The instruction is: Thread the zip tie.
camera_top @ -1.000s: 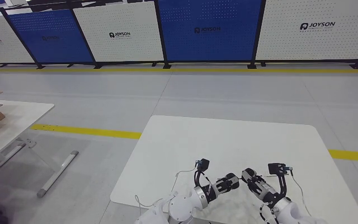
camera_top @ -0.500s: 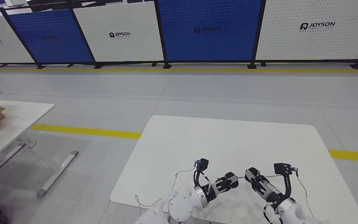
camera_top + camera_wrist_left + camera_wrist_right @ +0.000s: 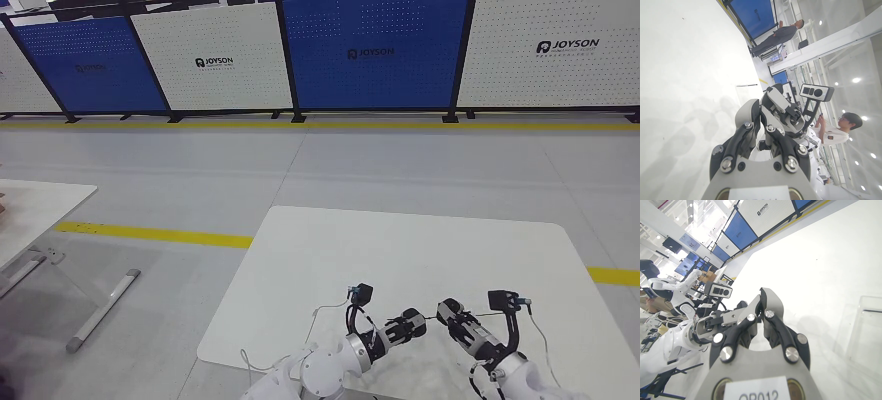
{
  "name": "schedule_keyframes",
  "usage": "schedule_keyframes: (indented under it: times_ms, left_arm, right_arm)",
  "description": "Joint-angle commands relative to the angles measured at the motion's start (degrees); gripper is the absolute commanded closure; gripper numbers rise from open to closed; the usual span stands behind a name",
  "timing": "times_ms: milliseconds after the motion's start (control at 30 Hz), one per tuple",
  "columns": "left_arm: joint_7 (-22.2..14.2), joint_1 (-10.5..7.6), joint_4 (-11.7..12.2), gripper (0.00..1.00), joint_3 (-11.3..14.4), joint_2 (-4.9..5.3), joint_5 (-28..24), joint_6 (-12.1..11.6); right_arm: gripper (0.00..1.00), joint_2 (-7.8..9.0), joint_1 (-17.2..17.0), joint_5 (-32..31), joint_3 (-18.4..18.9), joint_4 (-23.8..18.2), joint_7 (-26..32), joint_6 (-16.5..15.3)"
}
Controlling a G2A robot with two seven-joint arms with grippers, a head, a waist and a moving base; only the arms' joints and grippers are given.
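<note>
My two grippers meet tip to tip over the near part of the white table [image 3: 400, 250]. The left gripper [image 3: 418, 322] has its jaws pressed together, also in its own wrist view [image 3: 759, 113]. A thin dark strip, the zip tie [image 3: 753, 132], runs down between the left fingers. Facing it a short way off is the right gripper [image 3: 444, 312], likewise shut [image 3: 760, 303], with a dark sliver of the tie [image 3: 758, 311] pinched at its pads. Much of the tie is visible as a thin dark line across the gap and on past the right gripper.
A clear plastic tray [image 3: 863, 323] lies on the table beside the right arm, with a spare black zip tie [image 3: 872, 310] in it. From the left wrist, the tray [image 3: 745, 85] sits near the table's edge. Open tabletop stretches beyond the grippers.
The right gripper has drawn back slightly to the right, away from the left gripper, so the gap between the tips is a little wider. The left arm has hardly moved.
</note>
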Motion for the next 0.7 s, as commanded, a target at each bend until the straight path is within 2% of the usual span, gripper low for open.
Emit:
schedule_keyframes:
  times_ms: [0, 200, 267, 333, 533, 667]
  left_arm:
    - [0.00, 0.05, -0.07, 1.00, -0.04, 0.02, -0.02, -0.03]
    - [0.52, 0.18, -0.24, 1.00, -0.18, 0.08, 0.16, -0.06]
    - [1.35, 0.29, -0.26, 1.00, -0.18, 0.08, 0.79, -0.13]
    - [1.64, 0.27, -0.11, 1.00, -0.09, 0.05, 0.96, -0.10]
    - [2.00, -0.01, 0.26, 1.00, 0.20, -0.07, 0.96, -0.01]
    - [2.17, -0.05, 0.35, 1.00, 0.28, -0.11, 0.95, -0.02]
  right_arm:
    - [1.00, 0.00, 0.01, -0.08, -0.03, -0.01, -0.06, 0.02]
    - [1.00, 0.03, 0.02, -0.05, -0.11, 0.01, 0.25, -0.16]
    - [0.86, 0.07, -0.01, 0.01, -0.10, 0.05, 0.53, -0.55]
    - [0.78, 0.11, -0.06, -0.06, -0.05, 0.15, 0.67, -0.96]
    - [0.82, 0.17, -0.20, -0.27, 0.02, 0.19, 0.67, -1.42]
    - [0.89, 0.21, -0.28, -0.35, 0.10, 0.11, 0.59, -1.47]
